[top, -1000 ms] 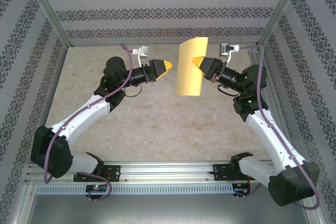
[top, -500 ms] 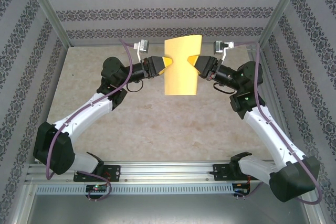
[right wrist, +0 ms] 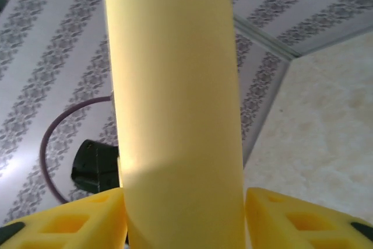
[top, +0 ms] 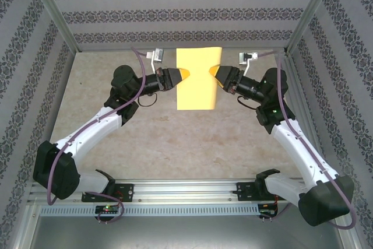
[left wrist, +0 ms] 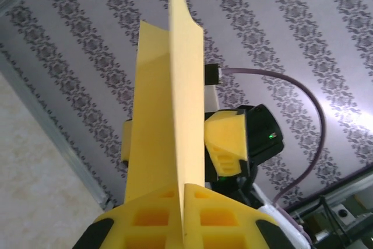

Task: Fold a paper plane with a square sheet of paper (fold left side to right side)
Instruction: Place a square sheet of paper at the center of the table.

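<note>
1. The square sheet of paper (top: 196,80) hangs in the air above the far middle of the table (top: 175,144), touching the tabletop nowhere. From the top camera it reads as a pale-yellow upright rectangle, taller than wide, with its upper edge in front of the patterned back wall (top: 186,18) at the table's far edge.
2. The sheet is not flat. The left wrist camera sees it nearly edge-on with a second layer or flap bending away to one side. The right wrist camera sees its broad face curving over at the top.
3. The left gripper (top: 183,74) is above the table's far middle, on the sheet's left edge. Its jaws are fully closed, with the paper's edge pinched between the two yellow fingers (left wrist: 145,221).
4. The right gripper (top: 213,72) is level with it on the sheet's right edge, pointing inward over the table. Its fingers (right wrist: 76,220) stand clearly apart with the paper in the gap between them. I cannot tell whether either pad presses on the sheet.
5. Both arms reach from their bases at the table's near edge, bending inward, with purple cables (top: 139,62) looping along them.
6. The tabletop is a mottled beige surface, and striped patterned walls enclose the table on three sides.
</note>
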